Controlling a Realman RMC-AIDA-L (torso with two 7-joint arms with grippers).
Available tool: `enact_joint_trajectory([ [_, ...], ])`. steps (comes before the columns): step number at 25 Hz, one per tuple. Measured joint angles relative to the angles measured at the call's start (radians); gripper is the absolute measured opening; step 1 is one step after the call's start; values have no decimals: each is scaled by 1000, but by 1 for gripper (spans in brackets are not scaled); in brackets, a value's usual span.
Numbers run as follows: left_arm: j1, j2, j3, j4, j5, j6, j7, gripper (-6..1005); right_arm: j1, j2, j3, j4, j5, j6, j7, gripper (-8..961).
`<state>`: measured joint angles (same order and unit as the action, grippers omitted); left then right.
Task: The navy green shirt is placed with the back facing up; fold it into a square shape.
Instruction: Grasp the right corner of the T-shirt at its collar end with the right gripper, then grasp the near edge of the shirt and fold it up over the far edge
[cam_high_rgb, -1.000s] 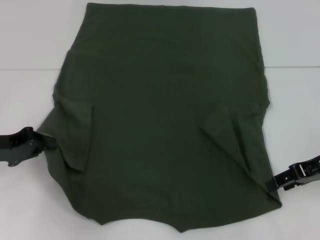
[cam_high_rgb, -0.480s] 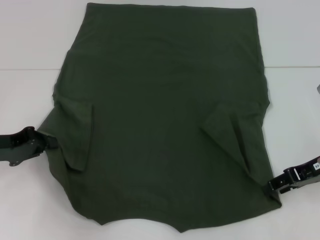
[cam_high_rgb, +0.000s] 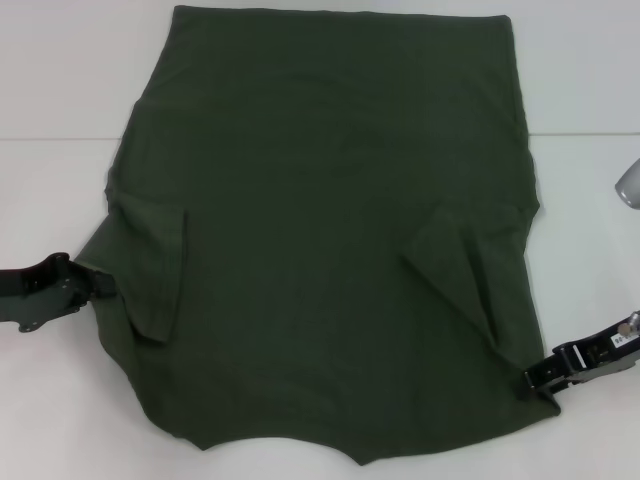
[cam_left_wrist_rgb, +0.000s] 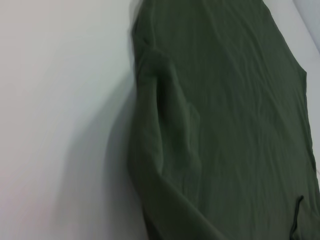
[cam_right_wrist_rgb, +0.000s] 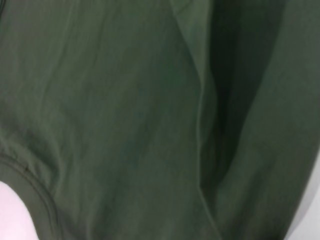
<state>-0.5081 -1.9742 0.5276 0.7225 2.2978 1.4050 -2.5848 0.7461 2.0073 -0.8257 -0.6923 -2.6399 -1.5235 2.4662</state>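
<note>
The navy green shirt (cam_high_rgb: 330, 230) lies spread flat on the white table (cam_high_rgb: 60, 100), plain side up, with both short sleeves folded inward over the body. Its neckline is at the near edge. My left gripper (cam_high_rgb: 98, 284) is raised a little above the table at the shirt's left edge, by the folded left sleeve (cam_high_rgb: 150, 270). My right gripper (cam_high_rgb: 535, 381) sits at the shirt's near right corner, over the cloth edge. The left wrist view shows the shirt's edge and sleeve fold (cam_left_wrist_rgb: 170, 115). The right wrist view is filled with shirt cloth (cam_right_wrist_rgb: 125, 125) and a collar seam (cam_right_wrist_rgb: 30, 185).
A grey rounded object (cam_high_rgb: 628, 185) pokes in at the right edge of the head view. Bare white table shows to the left and right of the shirt.
My right gripper has moved a little left and nearer, further over the shirt's near right corner. The grey object has come into view at the right edge. The left arm has not moved.
</note>
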Motion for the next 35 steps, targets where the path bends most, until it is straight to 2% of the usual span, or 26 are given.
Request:
enact_joint_trajectory([
  [10,-2,-1,0,1,-1,0,-1,32,16,25,4,-1,21,1,-6,487],
  [14,-3,-2,0,1,-2,0,-1,32,16,23,2,-5,71,-11,-9,484],
  [23,-4,-3,0,2,-3,1,-2,32,21,14,0,3,67,-25,-8,479],
  [32,-6,-4,0,3,-3,14,7,32,15,11,2,3,67,-30,-8,213],
  [35,-4,2,5,5,1,40,15,31,10,5,7,-3,70,-49,-10,121],
])
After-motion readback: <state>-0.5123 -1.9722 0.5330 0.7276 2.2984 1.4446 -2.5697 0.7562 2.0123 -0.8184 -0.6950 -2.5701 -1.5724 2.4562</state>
